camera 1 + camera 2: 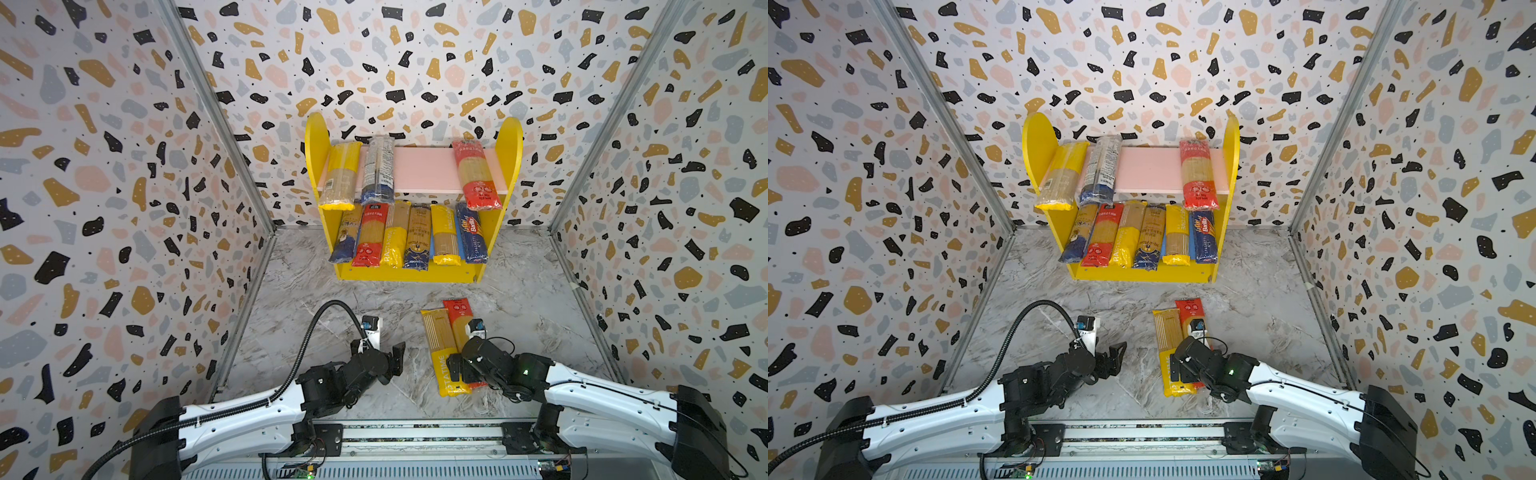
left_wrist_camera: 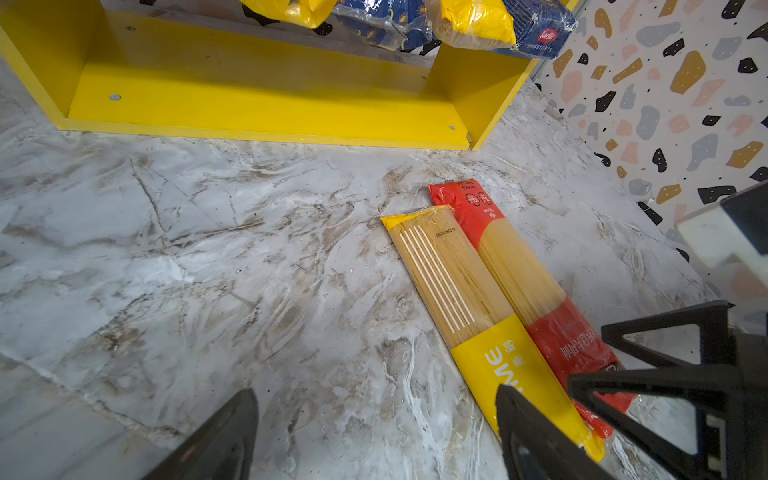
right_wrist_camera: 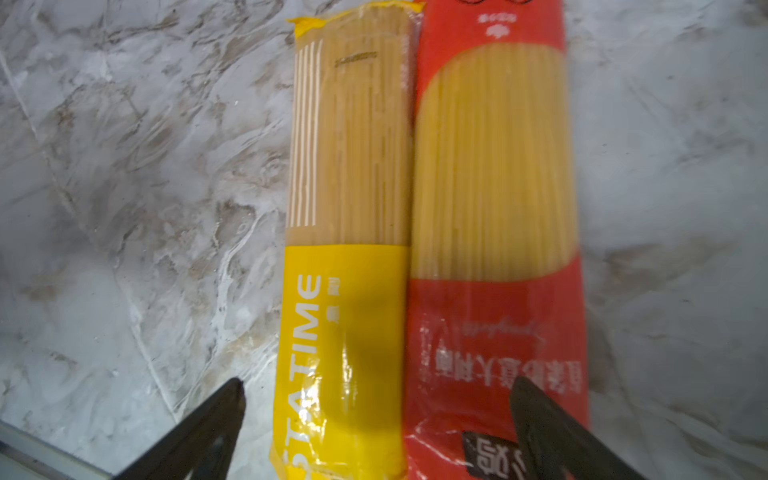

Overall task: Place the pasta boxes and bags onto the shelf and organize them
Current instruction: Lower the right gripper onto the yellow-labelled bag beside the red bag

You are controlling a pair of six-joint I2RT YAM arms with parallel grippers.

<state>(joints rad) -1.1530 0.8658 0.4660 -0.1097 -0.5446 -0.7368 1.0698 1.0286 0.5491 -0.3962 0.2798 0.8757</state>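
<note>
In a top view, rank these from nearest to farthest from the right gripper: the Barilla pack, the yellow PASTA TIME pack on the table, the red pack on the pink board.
1. yellow PASTA TIME pack: on the table, beneath the right gripper.
2. Barilla pack: right end of the shelf's lower tier.
3. red pack: right side of the pink board, farther back and higher.

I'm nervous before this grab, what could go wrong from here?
1. The open right gripper straddles the yellow pack, one finger over the touching red pack; closing may snag both.
2. On the shelf, the lower tier looks full; only the pink upper board has a gap, where packs overhang.
</note>
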